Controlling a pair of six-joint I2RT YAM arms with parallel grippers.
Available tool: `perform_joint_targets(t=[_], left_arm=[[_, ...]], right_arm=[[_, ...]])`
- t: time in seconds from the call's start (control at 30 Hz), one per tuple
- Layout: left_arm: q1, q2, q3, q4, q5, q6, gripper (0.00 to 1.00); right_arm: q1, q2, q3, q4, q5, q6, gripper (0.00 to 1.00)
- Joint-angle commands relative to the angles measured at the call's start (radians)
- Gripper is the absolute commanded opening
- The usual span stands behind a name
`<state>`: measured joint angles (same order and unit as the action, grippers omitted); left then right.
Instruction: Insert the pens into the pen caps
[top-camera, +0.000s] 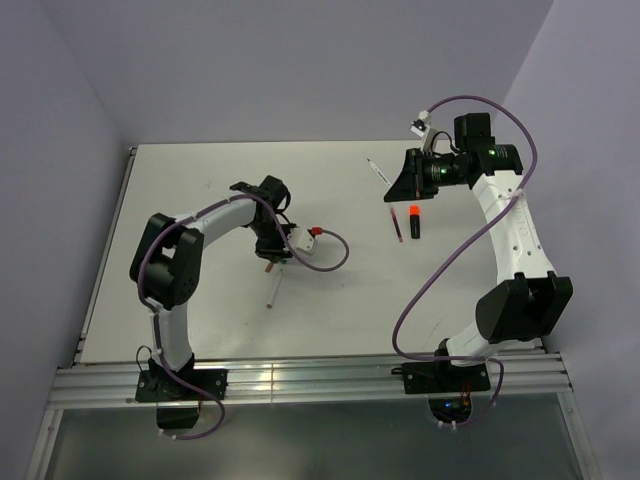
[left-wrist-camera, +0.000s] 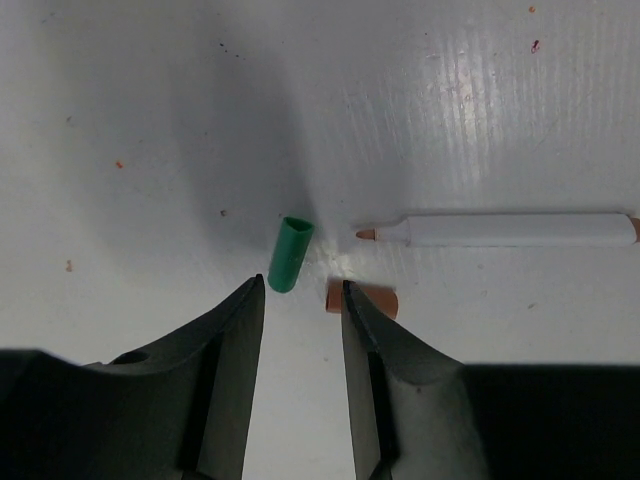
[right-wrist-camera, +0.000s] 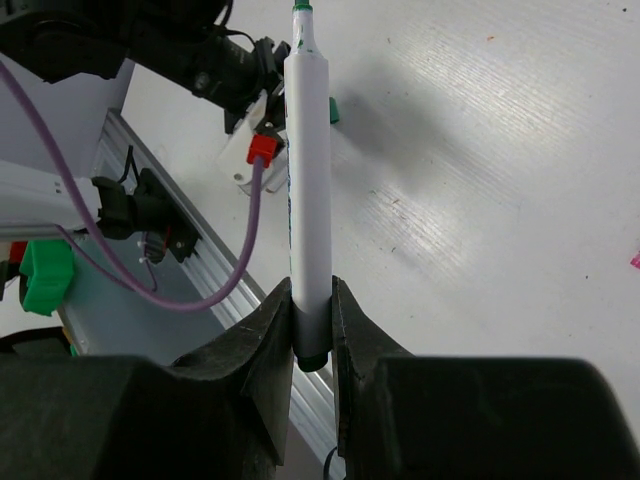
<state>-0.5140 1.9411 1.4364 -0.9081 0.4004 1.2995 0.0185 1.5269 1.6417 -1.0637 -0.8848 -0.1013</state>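
Note:
My left gripper (left-wrist-camera: 300, 290) is open and hangs low over the table. A green cap (left-wrist-camera: 290, 253) lies just ahead of its tips. A brownish-red cap (left-wrist-camera: 385, 301) lies partly behind its right finger (left-wrist-camera: 375, 340). A white pen (left-wrist-camera: 510, 229) with a brown tip lies beyond the caps, also in the top view (top-camera: 274, 290). My right gripper (right-wrist-camera: 312, 300) is shut on the back end of a white pen (right-wrist-camera: 308, 180) with a green tip and holds it above the table, also in the top view (top-camera: 378, 172). A dark red pen (top-camera: 396, 222) and a black marker (top-camera: 415, 228) with an orange end lie near the right arm.
The left arm's wrist and purple cable (top-camera: 335, 250) curl right of the left gripper. A metal rail (top-camera: 300, 378) runs along the near table edge. Grey walls close in the back and sides of the table (top-camera: 200, 180).

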Motion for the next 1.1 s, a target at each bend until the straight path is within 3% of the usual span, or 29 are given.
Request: perform_joint_targets(t=[0.0, 0.3, 0.5, 0.63, 0.67, 0.87, 1.07], left_arm=[[-0.012, 0.027, 0.033, 0.003, 0.003, 0.04, 0.42], [-0.015, 0.088, 0.027, 0.048, -0.043, 0.046, 0.37], [-0.023, 0.09, 0.018, 0.064, -0.051, 0.037, 0.18], [-0.041, 0.065, 0.002, 0.125, -0.112, -0.018, 0.0], [-0.05, 0.053, -0.004, 0.15, -0.126, -0.043, 0.0], [-0.044, -0.158, -0.02, 0.222, -0.136, -0.094, 0.0], [-0.057, -0.491, -0.145, 0.368, -0.218, -0.013, 0.0]], right_arm=[[-0.008, -0.031, -0.01, 0.022, -0.017, -0.003, 0.0], [-0.008, -0.04, -0.01, 0.022, -0.014, -0.003, 0.0], [-0.008, -0.042, -0.002, 0.021, -0.016, -0.006, 0.0], [-0.008, -0.044, 0.021, 0.022, -0.023, -0.011, 0.0], [-0.008, -0.047, 0.027, 0.022, -0.023, -0.015, 0.0], [-0.008, -0.08, 0.078, 0.028, -0.048, -0.087, 0.0], [-0.008, -0.122, 0.024, 0.083, -0.227, -0.133, 0.0]])
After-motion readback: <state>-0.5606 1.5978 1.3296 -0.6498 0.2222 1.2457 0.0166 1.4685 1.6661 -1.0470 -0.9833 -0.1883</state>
